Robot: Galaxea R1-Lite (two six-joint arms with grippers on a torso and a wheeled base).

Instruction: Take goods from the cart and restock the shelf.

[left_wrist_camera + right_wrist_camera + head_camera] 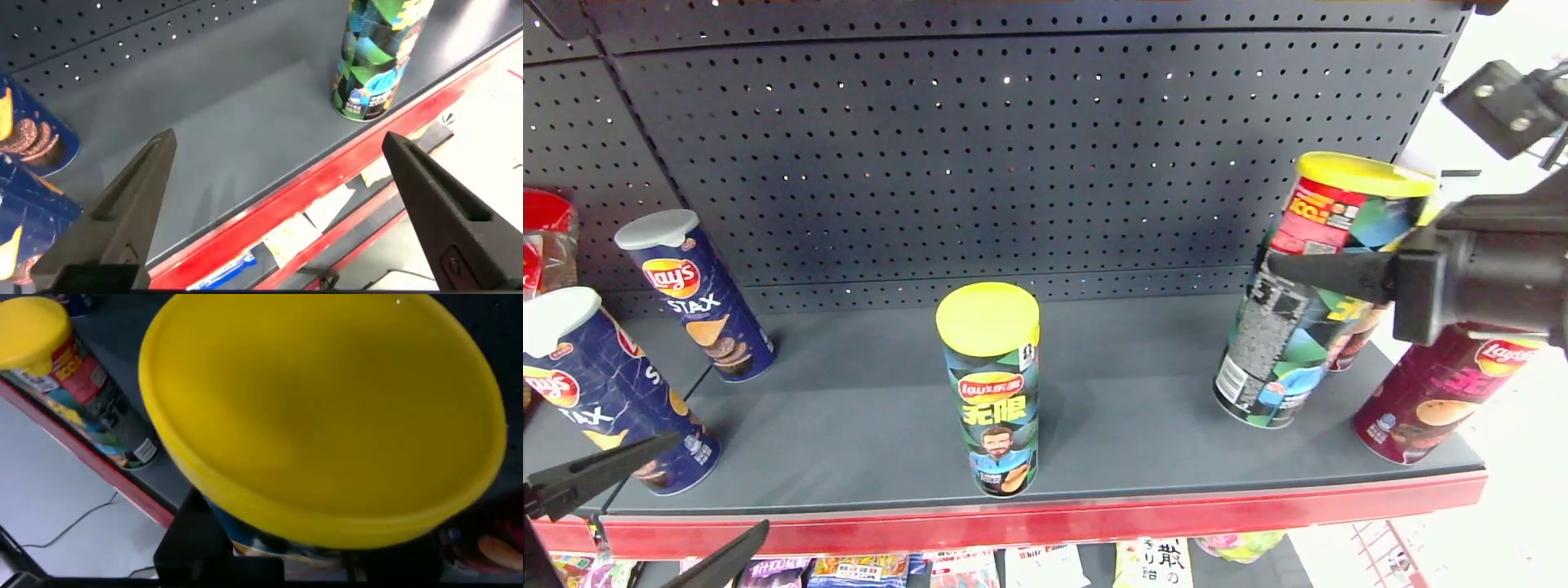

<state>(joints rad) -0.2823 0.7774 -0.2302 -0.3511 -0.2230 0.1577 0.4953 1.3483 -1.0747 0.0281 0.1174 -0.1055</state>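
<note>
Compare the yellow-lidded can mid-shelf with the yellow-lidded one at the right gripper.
The middle can stands upright and free; the right can leans, clamped by the right gripper. The middle can shows its front picture; the right can shows its printed back. Both have yellow lids and green-blue patterned walls.

Bare shelf (849, 408) lies open between the left blue chip cans (698, 294) and the central yellow-lidded can (990, 392); another gap separates it from the tilted right can (1282, 343)
</note>
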